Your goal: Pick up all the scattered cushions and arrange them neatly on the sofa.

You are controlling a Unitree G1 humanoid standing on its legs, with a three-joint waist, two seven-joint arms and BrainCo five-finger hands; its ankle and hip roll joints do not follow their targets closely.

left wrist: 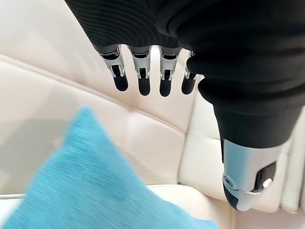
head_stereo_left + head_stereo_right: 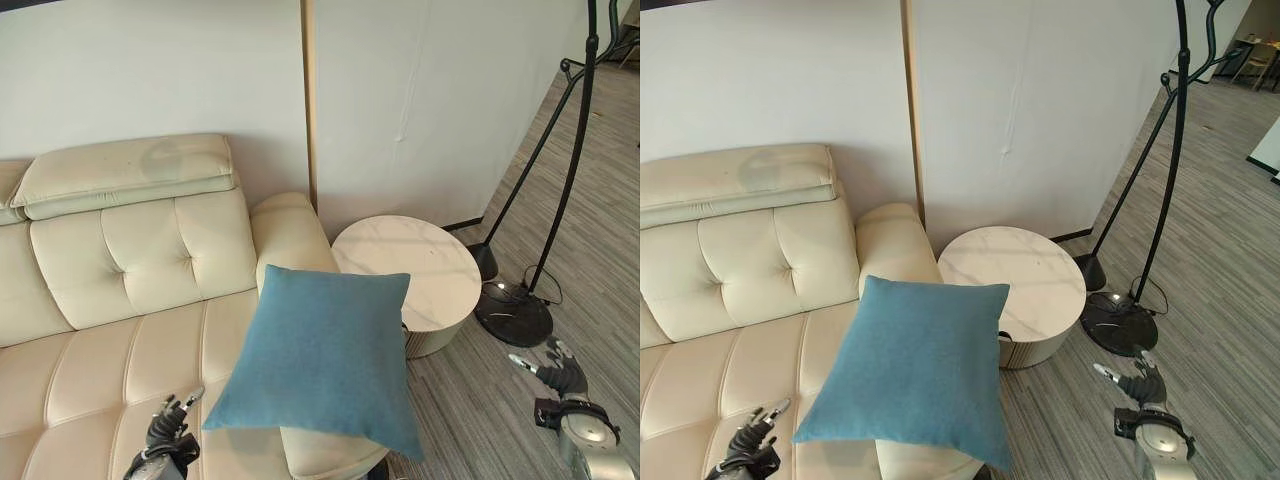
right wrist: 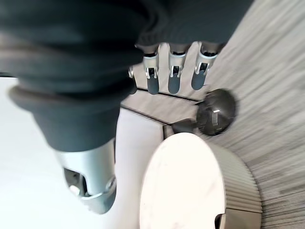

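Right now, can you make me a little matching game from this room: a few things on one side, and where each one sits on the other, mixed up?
Things:
1. blue cushion
2. round marble table
3. floor lamp
4. left hand

Places:
A. on the grey floor, on the table's far side from the sofa
B. above the sofa seat
C. lying across the sofa's armrest
D. right beside the armrest

Pairs: 1-C, 2-D, 3-A, 4-B

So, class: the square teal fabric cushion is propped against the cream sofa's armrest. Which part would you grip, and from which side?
Probably the lower left corner of the square teal fabric cushion, approached from the seat side of the cream leather sofa. That corner sticks out above the seat, exposed near the open left hand; the far edge overhangs the armrest beside the round marble side table.
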